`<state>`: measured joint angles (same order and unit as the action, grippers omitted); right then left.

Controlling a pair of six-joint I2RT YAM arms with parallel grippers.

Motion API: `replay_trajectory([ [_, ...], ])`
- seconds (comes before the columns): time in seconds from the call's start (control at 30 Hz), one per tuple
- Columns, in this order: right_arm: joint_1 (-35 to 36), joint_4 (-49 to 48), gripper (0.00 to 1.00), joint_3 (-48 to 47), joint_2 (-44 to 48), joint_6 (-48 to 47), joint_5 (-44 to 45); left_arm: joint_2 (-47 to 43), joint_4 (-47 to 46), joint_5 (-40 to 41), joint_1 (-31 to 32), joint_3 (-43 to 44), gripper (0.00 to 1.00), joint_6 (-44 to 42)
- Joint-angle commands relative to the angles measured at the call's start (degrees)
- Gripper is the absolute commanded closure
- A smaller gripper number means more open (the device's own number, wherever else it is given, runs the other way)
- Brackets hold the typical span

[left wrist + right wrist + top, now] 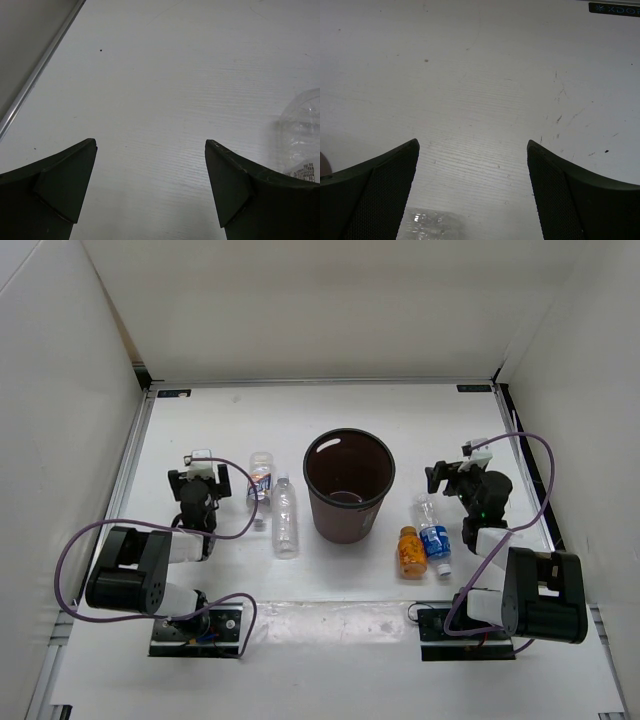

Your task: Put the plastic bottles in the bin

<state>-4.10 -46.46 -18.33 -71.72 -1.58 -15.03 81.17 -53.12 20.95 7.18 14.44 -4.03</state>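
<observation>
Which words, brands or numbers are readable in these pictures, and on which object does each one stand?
"XDO", cut off by the picture's edge: dark sticker, top right of the right wrist view.
Orange-white label bottle: print too small to read.
Blue-labelled bottle: too small to read.
Orange bottle: too small to read.
Left far-edge sticker, top view: too small to read.

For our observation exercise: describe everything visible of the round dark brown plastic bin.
The round dark brown plastic bin stands upright near the middle of the white table, open-topped, tapering downward from a rolled rim. Its smooth wall looks like plastic. No bottle shows inside. Nothing touches it; the clear unlabelled plastic bottle lies beside it, apart.
</observation>
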Motion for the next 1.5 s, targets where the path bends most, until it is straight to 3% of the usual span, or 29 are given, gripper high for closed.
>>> replay_trajectory([
  [0.0, 0.1, -1.6, 0.1, -2.2, 0.1, -0.1, 0.5, -1.7, 0.2, -1.5, -0.8, 1.4, 0.0, 0.8],
  [0.1, 0.1, -1.7, 0.1, -2.1, 0.0, 0.0, 0.5, -2.8, 1.6, -3.7, -0.6, 2.2, 0.0, -1.0],
  [0.3, 0.0, -1.8, 0.1, -2.1, 0.2, 0.0, 0.4, -14.1, 35.5, 0.0, 0.2, 16.8, 0.0, 1.7],
  [0.4, -0.1, -1.8, 0.1, -2.1, 0.0, 0.0, 0.5, -15.5, 44.5, 0.0, 0.1, 24.9, 0.0, -2.0],
  [0.53, 0.0, -1.8, 0.1, -2.1, 0.2, 0.0, 0.4, -18.1, 44.7, -2.8, -1.2, 29.1, 0.0, -3.4],
  [0.63, 0.0, -1.7, 0.1, -2.1, 0.0, 0.0, 0.5, -22.0, 49.6, -0.3, -2.4, 32.6, 0.0, 3.2],
  [0.7, 0.0, -1.8, 0.1, -2.2, 0.1, 0.0, 0.5, -23.1, 56.5, 6.6, -3.0, 39.6, 0.0, 17.5],
  [0.73, 0.0, -1.8, 0.1, -2.1, 0.0, 0.0, 0.5, -23.5, 69.8, 7.1, -4.0, 41.6, 0.0, 20.2],
  [0.87, 0.0, -1.7, 0.1, -2.1, 0.0, 0.0, 0.5, -25.7, 86.1, 3.6, -4.5, 50.0, 0.0, 27.8],
  [0.97, 0.4, -1.2, 0.1, -2.4, -0.1, 1.1, 2.7, -27.8, 101.3, 2.9, -4.6, 55.0, 0.0, 38.5],
  [1.07, 0.2, 2.5, 0.1, -4.5, 1.5, 2.6, 6.1, -26.6, 115.6, -0.1, -4.5, 61.0, 0.0, 39.8],
  [1.1, -0.4, 13.1, 0.1, -7.7, 4.0, 2.6, 4.5, -26.8, 117.4, -3.2, -4.5, 63.4, 0.0, 39.4],
  [1.17, -2.0, 20.5, 0.1, -13.6, 5.2, 6.1, 4.2, -27.4, 119.5, -8.9, -4.6, 64.7, 0.0, 38.8],
  [1.2, -3.1, 31.7, 0.1, -20.4, 5.2, 8.3, 5.0, -27.7, 119.0, -10.6, -4.5, 64.9, 0.0, 37.0],
  [1.27, -4.7, 41.7, 0.1, -26.4, 3.0, 16.0, 10.7, -28.0, 120.3, -13.8, -4.5, 66.0, 0.0, 35.7],
  [1.33, -7.1, 61.0, 0.1, -37.5, -0.5, 22.2, 14.8, -28.8, 122.8, -14.3, -4.5, 66.4, 0.0, 37.4],
  [1.37, -7.9, 65.0, 0.1, -40.1, -1.8, 23.1, 14.3, -29.3, 123.5, -14.0, -4.4, 65.5, 0.0, 37.8],
  [1.4, -10.9, 77.0, 0.1, -48.0, -3.3, 23.6, 13.5, -29.9, 124.8, -13.7, -4.4, 65.2, 0.0, 38.7],
  [1.47, -12.9, 87.3, 0.1, -52.7, -10.7, 23.3, 4.9, -30.4, 125.4, -12.1, -3.8, 63.4, 0.0, 38.8],
])
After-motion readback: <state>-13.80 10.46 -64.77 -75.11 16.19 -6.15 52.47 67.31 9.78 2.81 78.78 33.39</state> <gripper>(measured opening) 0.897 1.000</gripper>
